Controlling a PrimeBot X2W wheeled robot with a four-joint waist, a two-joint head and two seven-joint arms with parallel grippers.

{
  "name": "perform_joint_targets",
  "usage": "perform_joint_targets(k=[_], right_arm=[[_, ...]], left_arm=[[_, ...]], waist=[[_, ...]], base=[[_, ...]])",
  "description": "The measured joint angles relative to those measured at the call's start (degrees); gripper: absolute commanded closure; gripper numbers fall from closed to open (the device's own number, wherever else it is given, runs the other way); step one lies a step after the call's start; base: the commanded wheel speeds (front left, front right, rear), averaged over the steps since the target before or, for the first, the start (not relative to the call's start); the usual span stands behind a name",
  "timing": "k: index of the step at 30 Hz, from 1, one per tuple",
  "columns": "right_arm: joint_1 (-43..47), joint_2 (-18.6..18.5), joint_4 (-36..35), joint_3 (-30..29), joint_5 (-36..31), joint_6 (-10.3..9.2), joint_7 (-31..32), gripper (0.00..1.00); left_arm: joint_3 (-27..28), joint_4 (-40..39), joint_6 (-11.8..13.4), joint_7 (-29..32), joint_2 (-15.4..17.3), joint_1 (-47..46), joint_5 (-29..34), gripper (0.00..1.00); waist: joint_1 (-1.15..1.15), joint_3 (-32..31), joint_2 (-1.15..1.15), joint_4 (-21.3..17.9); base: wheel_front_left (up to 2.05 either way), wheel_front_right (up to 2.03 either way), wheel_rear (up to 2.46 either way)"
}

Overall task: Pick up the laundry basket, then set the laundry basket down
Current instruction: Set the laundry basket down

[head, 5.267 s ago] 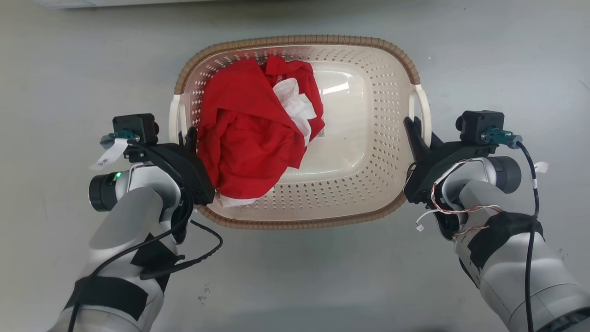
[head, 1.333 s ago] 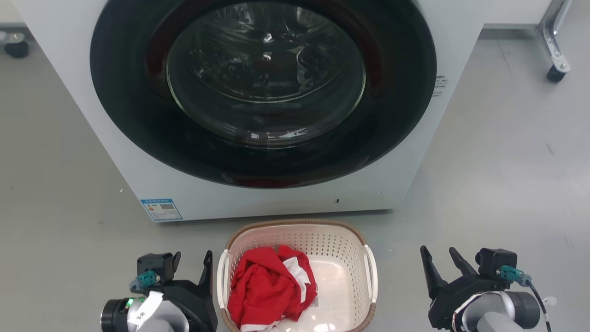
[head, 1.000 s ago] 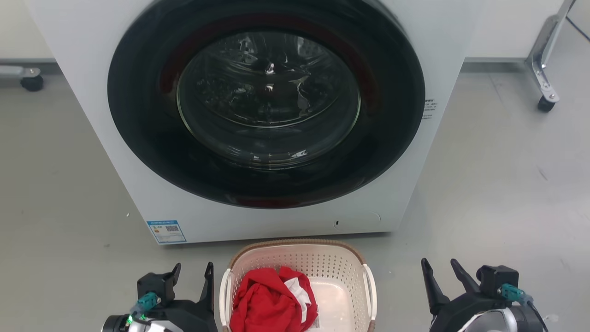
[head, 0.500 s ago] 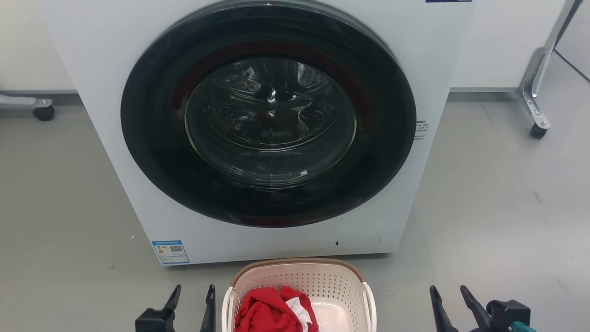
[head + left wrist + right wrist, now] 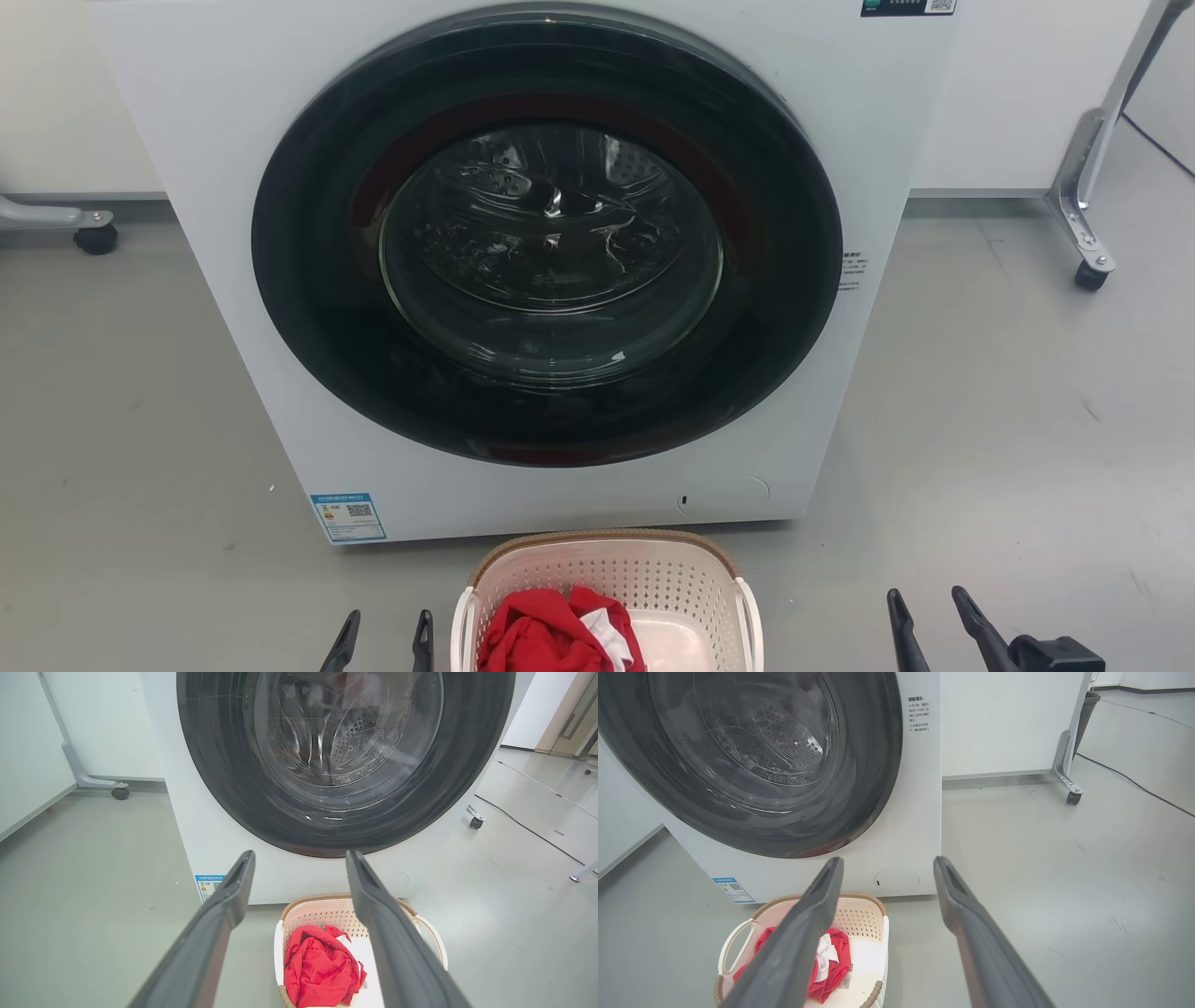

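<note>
**Q:** Where is the laundry basket?

**A:** It stands on the floor between my two grippers. It is just to the right of my left gripper and further from my right gripper. The washing machine rises beyond both sets of fingertips.

**Q:** And the grippers themselves?

**A:** On each one the fingers are spread apart, holding nothing and clear of the laundry basket. A red garment lies in the half nearer my left gripper.
</note>
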Motion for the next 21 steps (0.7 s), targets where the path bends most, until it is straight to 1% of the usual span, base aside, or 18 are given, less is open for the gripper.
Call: perform_joint_targets(k=[5, 7, 11, 18, 21], right_arm=[[1.91, -0.23, -3.66, -0.62, -2.07, -0.42, 0.0, 0.0], [2.75, -0.46, -4.89, -1.03, -2.57, -0.44, 0.0, 0.0], [4.02, -0.97, -6.84, -2.13, -3.07, -0.52, 0.0, 0.0], [6.41, -1.15, -8.36, -4.02, -3.67, -0.94, 0.0, 0.0], [7.16, -1.63, -8.62, -4.54, -5.21, -0.96, 0.0, 0.0]], left_arm=[[0.94, -2.92, 0.04, 0.0, -0.23, 2.23, 0.83, 0.0], [1.24, -3.8, 0.45, 0.0, -0.44, 2.87, 0.99, 0.0], [2.16, -5.15, 0.46, 0.0, -0.57, 4.04, 1.19, 0.0], [3.03, -6.69, 0.47, 0.0, -0.57, 4.85, 2.09, 0.0], [3.3, -7.15, 0.51, 0.01, -0.59, 4.88, 2.54, 0.0]], waist=[[0.0, -0.09, 0.0, -0.06], [0.0, -0.08, 0.0, -0.07], [0.0, 0.01, 0.0, -0.07], [0.0, 0.2, 0.0, 0.07], [0.0, 0.28, 0.0, 0.1]], base=[[0.0, 0.0, 0.0], [0.0, 0.0, 0.0], [0.0, 0.0, 0.0], [0.0, 0.0, 0.0], [0.0, 0.0, 0.0]])
